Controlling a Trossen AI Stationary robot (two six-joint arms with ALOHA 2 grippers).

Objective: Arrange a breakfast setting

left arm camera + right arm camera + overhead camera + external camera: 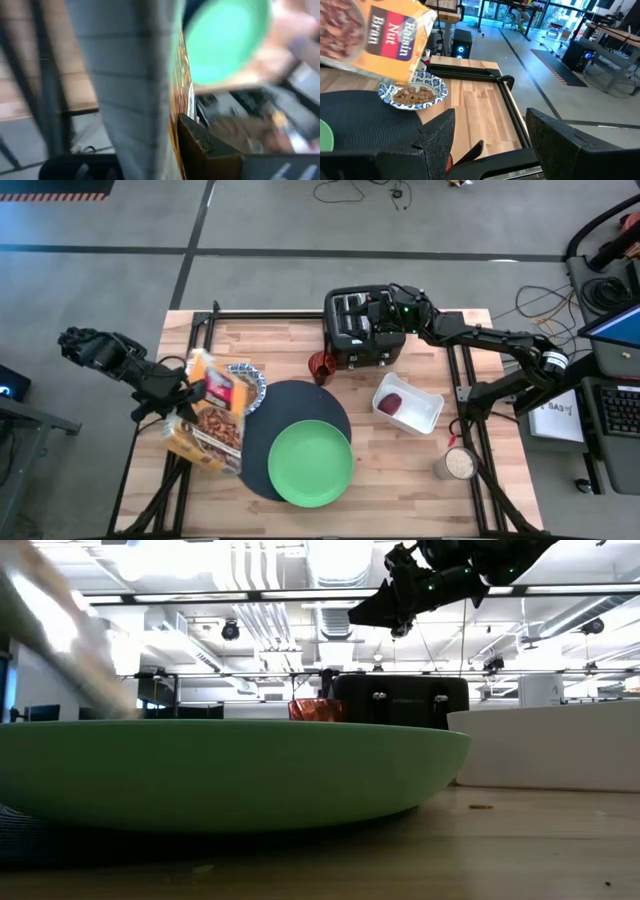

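Lime-green plate (pixel 311 465): set on the front part of the black round mat (pixel 290 410), near the tabletop's front edge; in the low view its rim fills the foreground.
Black round mat: laid flat on the wooden tabletop (pixel 400 480), mid-front, partly covered by the plate.
Glass jar (pixel 456 463): stood at the front right of the tabletop, pale contents seen inside.
Cereal box (pixel 210 415): an orange Raisin Nut Bran box, held tilted above the left side of the tabletop, its open end turned down over the bowl.
Left pincer (pixel 185 395): pressed together on the cereal box, at the tabletop's left edge.
Blue-and-white patterned bowl (pixel 413 95): placed just beside the mat's left rim, brown cereal seen inside it.
White rectangular tray (pixel 407 404): set right of the mat, a dark-red food lump (pixel 390 404) lying in it.
Red cup (pixel 319 366): stood just left of the toaster, behind the mat.
Black toaster (pixel 358 328): placed at the back centre of the tabletop.
Right pincer (pixel 383 308): partly open, nothing pinched, held above the toaster.
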